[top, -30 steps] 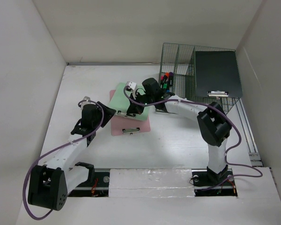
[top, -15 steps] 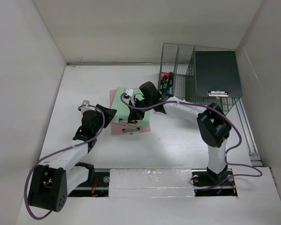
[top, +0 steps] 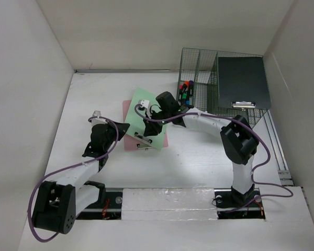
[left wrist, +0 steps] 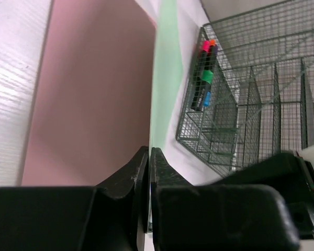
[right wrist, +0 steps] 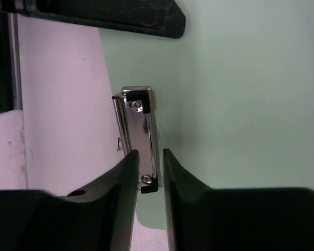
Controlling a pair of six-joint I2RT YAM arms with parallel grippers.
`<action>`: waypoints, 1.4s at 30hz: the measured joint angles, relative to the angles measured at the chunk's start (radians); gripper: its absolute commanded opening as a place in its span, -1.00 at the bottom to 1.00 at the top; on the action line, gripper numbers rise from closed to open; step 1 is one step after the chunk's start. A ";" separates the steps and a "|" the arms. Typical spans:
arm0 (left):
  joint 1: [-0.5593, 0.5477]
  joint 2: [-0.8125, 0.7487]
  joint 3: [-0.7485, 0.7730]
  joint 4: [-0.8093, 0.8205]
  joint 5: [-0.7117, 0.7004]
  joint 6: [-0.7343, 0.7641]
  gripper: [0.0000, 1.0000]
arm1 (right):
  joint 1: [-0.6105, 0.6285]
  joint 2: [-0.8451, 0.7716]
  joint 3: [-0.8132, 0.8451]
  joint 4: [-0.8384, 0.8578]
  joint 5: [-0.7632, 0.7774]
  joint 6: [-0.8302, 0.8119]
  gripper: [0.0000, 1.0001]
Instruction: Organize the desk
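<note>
The left claw [left wrist: 149,154] is pinched shut on the thin edge of the green clipboard [left wrist: 166,63], which is held tilted above the white table [top: 199,157]. The right claw [right wrist: 149,167] is opening at that board's metal clip [right wrist: 141,125], one finger on each side. A pink clipboard [left wrist: 89,94] lies flat beneath the left claw. Beyond it, a wire rack [left wrist: 251,104] holds markers [left wrist: 205,73].

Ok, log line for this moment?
left pincer: shut on green clipboard edge | right pincer: opening at its metal clip | pink clipboard: on desk, partly underneath
</note>
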 measured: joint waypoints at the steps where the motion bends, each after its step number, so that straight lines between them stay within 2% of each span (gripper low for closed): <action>1: 0.000 -0.013 -0.002 0.002 0.005 0.000 -1.00 | 0.001 -0.003 -0.002 0.009 0.003 0.012 -0.03; 2: 0.000 -0.030 -0.006 0.002 0.008 0.002 -1.00 | 0.002 -0.011 -0.011 0.019 0.009 0.028 0.12; 3: 0.000 -0.050 -0.010 -0.001 0.014 0.003 -1.00 | 0.004 -0.027 -0.027 0.033 0.019 0.042 0.38; 4: 0.000 -0.071 -0.011 -0.008 0.018 0.003 -1.00 | 0.006 -0.050 -0.045 0.038 0.031 0.059 0.48; 7: 0.000 -0.147 -0.015 -0.033 0.020 0.002 -1.00 | 0.021 -0.148 -0.093 0.057 0.095 0.115 0.71; 9: 0.000 -0.194 -0.015 -0.051 0.023 0.003 -1.00 | 0.040 -0.235 -0.118 0.074 0.162 0.177 0.79; 13: 0.000 -0.261 -0.017 -0.092 0.029 0.003 -1.00 | 0.081 -0.428 -0.212 0.190 0.307 0.325 0.87; 18: -0.011 -0.284 -0.034 -0.147 0.049 -0.002 -1.00 | 0.111 -0.657 -0.582 0.438 0.448 0.571 1.00; 24: -0.042 -0.285 -0.054 -0.142 0.086 -0.035 -1.00 | 0.116 -0.692 -0.904 0.519 0.573 0.832 1.00; 28: -0.056 -0.285 -0.081 -0.129 0.106 -0.058 -1.00 | 0.117 -0.684 -0.908 0.536 0.606 0.916 1.00; 31: -0.056 -0.285 -0.082 -0.134 0.111 -0.060 -1.00 | 0.117 -0.682 -0.904 0.600 0.629 0.978 1.00; 34: -0.059 -0.280 -0.080 -0.137 0.116 -0.061 -1.00 | 0.109 -0.686 -0.969 0.721 0.669 1.061 1.00; 37: -0.060 -0.269 -0.078 -0.137 0.135 -0.069 -1.00 | 0.074 -0.658 -1.034 0.789 0.658 1.116 1.00; 42: -0.060 -0.267 -0.074 -0.135 0.166 -0.087 -1.00 | 0.025 -0.546 -1.052 0.906 0.595 1.173 1.00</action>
